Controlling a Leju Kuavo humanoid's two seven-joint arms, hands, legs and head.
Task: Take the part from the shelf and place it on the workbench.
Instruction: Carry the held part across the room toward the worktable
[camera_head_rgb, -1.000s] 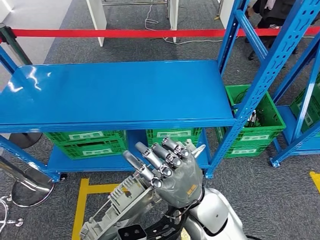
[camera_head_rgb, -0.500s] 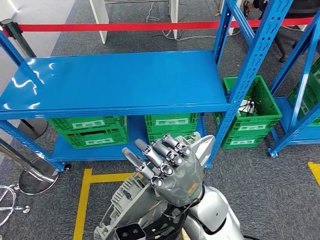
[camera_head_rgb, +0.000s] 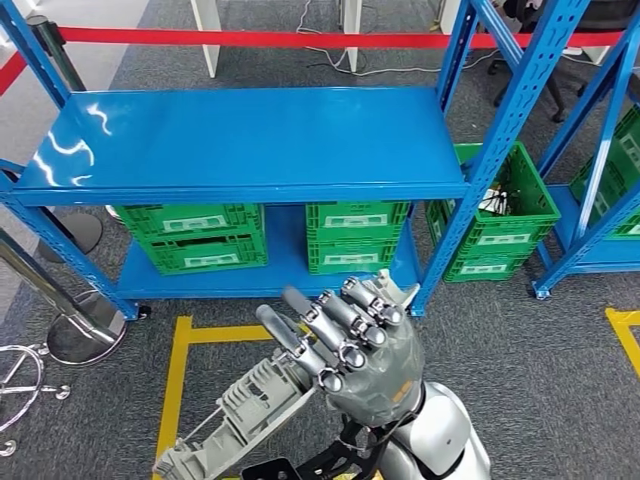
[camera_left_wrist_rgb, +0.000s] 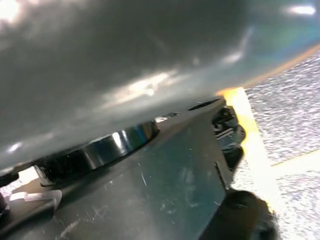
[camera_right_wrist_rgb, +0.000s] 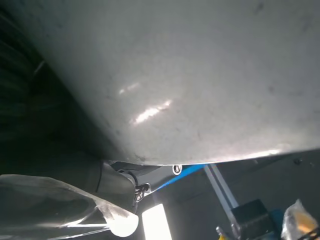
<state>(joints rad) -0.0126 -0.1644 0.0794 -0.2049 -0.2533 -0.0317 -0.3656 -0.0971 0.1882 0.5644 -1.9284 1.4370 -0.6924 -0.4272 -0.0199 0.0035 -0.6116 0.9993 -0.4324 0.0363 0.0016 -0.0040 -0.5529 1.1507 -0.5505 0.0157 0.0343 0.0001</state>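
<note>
In the head view the right hand (camera_head_rgb: 362, 345) grips the grey part (camera_head_rgb: 234, 420) low before the blue shelf (camera_head_rgb: 249, 140), over the carpet. The right wrist view gives a close grey surface; the left hand's state cannot be told.

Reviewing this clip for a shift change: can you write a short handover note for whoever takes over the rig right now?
Right hand: lies over the grey part, fingers extended across its top, carrying it in front of the body.
Left hand: cannot tell its state; the left wrist view is blurred and dark.
Blue shelf: top level bare; green crates sit on the lower level.
Done: part is off the shelf.
Left: carry the part to the workbench and set it down.
</note>
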